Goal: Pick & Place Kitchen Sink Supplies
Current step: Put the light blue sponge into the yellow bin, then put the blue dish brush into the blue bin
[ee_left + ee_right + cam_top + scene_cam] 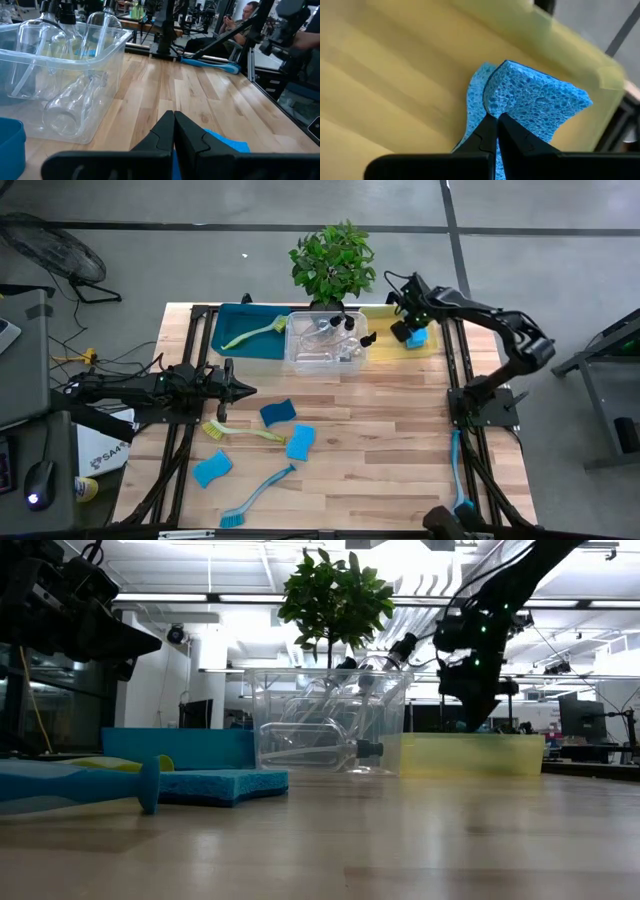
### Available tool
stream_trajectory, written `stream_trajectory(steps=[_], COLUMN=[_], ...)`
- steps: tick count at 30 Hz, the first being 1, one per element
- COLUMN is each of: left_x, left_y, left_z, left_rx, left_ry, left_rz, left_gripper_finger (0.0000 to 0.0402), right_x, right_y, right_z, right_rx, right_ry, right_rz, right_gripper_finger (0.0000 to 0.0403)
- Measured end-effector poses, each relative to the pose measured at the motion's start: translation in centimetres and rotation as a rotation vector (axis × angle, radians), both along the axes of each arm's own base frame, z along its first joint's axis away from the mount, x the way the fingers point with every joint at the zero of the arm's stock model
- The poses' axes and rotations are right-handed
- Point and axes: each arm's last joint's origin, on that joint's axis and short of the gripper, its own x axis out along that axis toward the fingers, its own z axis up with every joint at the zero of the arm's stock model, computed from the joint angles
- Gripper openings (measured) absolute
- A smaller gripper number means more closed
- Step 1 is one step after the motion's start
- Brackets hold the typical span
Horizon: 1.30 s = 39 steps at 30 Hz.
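Sponge (530, 100) pinched in right hand (495, 120), bin visible from overhead

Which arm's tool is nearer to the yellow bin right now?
The right. The right tool hangs directly over the yellow bin, shut on a blue sponge. The left tool is shut and empty, far across the table near the loose sponges.
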Motion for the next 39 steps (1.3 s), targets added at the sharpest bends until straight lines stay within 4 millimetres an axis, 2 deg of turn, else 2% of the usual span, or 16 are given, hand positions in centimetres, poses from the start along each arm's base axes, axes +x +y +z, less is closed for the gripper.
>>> stream_trajectory(steps=[10, 24, 34, 39], left_x=[0.0, 0.0, 0.0, 0.0], left_y=[0.0, 0.0, 0.0, 0.0], left_z=[0.0, 0.0, 0.0, 0.0], left_rx=[0.000, 0.000, 0.000, 0.000], left_ry=[0.001, 0.000, 0.000, 0.000], left_rz=[0.000, 0.000, 0.000, 0.000], left_gripper_finger=[0.0001, 0.0001, 0.0001, 0.0001], right_x=[0.3, 0.4, 0.2, 0.1], right_y=[-0.4, -0.4, -0.2, 0.0], right_z=[-2.0, -2.0, -2.1, -1.9], right_rx=[0.054, 0.072, 0.097, 0.102], right_ry=[0.087, 0.060, 0.069, 0.068], right_rz=[0.027, 0.004, -0.026, -0.046], right_gripper_finger=[0.0000, 0.0005, 0.0112, 0.0145])
